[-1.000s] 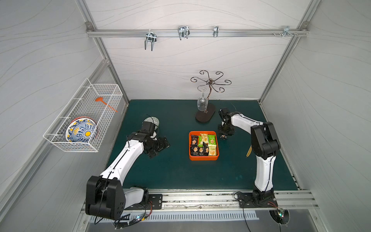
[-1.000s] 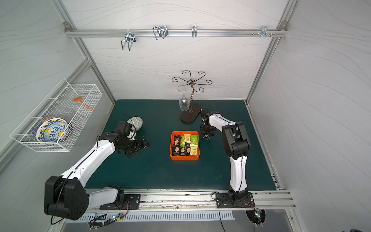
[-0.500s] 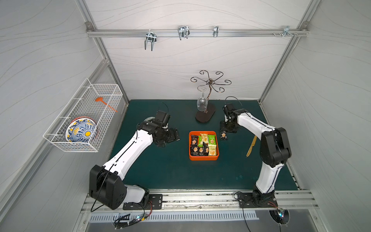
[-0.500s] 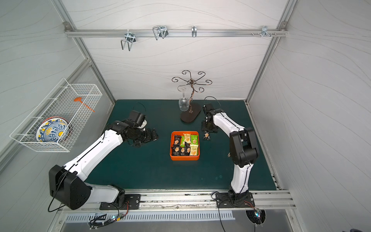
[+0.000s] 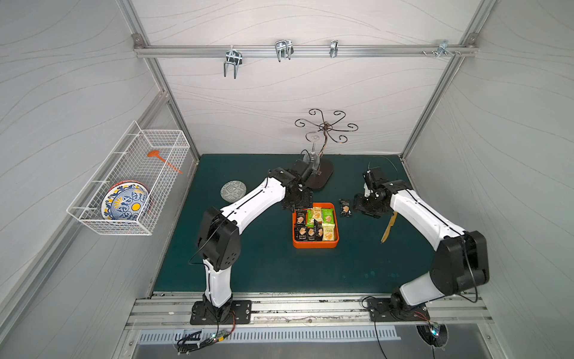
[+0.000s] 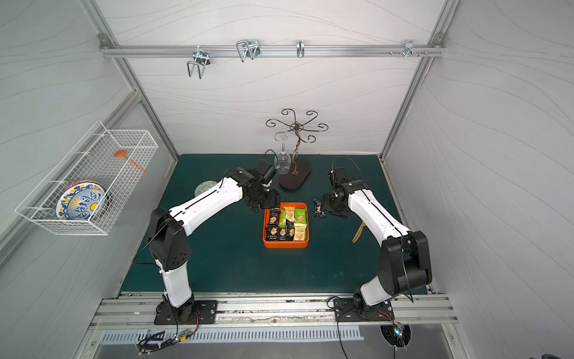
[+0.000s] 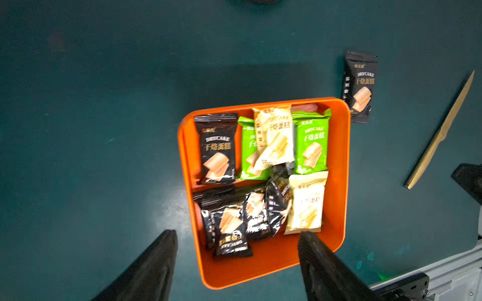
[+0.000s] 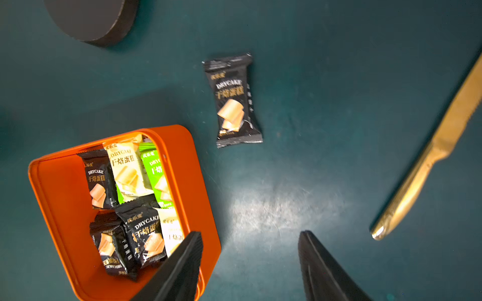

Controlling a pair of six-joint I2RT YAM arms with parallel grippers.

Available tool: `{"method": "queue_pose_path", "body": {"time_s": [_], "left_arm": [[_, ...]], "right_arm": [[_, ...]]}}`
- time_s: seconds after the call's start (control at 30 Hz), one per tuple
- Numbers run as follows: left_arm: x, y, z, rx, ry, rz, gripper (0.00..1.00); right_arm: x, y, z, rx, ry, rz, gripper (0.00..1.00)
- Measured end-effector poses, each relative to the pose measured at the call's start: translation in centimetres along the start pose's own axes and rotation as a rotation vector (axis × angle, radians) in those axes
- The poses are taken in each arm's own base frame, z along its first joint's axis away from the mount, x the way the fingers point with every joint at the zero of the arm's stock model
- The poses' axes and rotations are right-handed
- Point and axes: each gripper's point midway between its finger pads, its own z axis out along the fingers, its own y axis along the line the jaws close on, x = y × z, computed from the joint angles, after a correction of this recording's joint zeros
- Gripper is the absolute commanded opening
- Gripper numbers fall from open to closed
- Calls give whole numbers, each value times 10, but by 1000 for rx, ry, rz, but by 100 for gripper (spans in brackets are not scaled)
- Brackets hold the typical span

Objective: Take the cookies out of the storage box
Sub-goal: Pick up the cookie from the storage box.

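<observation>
**Storage box (image 5: pixel 315 245) at mid-mat, most cookies (image 7: pixel 273 140) inside it; both grippers spread and empty.**
The left gripper (image 7: pixel 237 232) hovers over the box's far left corner. The right gripper (image 8: pixel 249 232) hangs over the mat just right of the box, near one black packet (image 5: pixel 345 207) lying outside by the far right corner. The packets look light, with slick, crinkly film and probably brittle contents. A gentle pinch across the narrow width, or on a crimped end seal, seems best.
</observation>
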Motion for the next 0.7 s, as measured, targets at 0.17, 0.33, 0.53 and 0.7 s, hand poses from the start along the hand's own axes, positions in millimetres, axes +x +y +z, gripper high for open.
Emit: {"method": "queue_pose_path", "body": {"time_s": [0.17, 0.33, 0.53, 0.7], "left_arm": [[0, -24, 23, -7, 29, 35, 69], [0, -34, 43, -24, 56, 32, 67], [-3, -36, 67, -76, 71, 21, 63], [-2, -31, 84, -125, 88, 13, 63]], "right_arm": [[2, -8, -10, -31, -20, 57, 64], [2, -10, -12, -60, -17, 95, 64], [-2, -12, -13, -84, -16, 115, 64], [-7, -14, -15, -99, -22, 128, 64]]}}
